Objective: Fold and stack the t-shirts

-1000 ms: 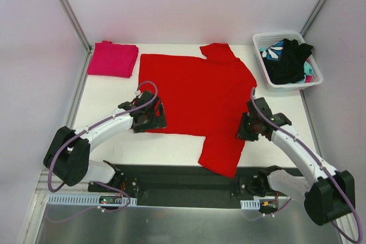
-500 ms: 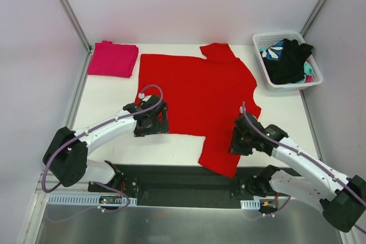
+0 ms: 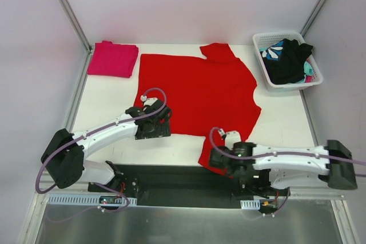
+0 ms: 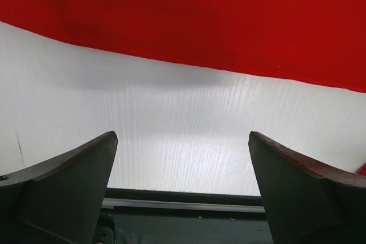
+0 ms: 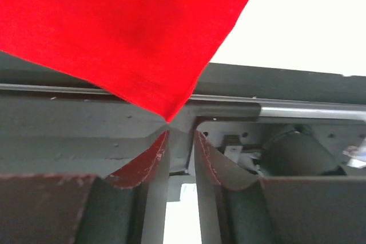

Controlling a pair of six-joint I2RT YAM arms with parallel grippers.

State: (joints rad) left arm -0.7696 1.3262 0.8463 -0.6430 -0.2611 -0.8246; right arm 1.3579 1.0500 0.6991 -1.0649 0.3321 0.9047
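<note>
Right claw [image 3: 219, 160] sits at the very tip of the near sleeve of the red t-shirt [image 3: 194, 92], jaws parted only narrowly, the cloth corner just off the tips and nothing pinched. The shirt lies spread flat across the middle of the white table [image 3: 108, 101], that sleeve spilling over the near edge onto the black rail [image 3: 171, 176]. Left claw [image 3: 153, 125], jaws wide and empty, hovers low at the shirt's near hem, with bare table between its fingers. For a clean fold, each claw likely needs to reach further onto the cloth before closing, taking a full bite rather than the extreme edge. Both should then lift together so the shirt does not skew. A folded pink t-shirt [image 3: 112, 59] rests at the far left corner. At the far right, a white basket [image 3: 294, 86] holds black and patterned garments [image 3: 289, 61].
</note>
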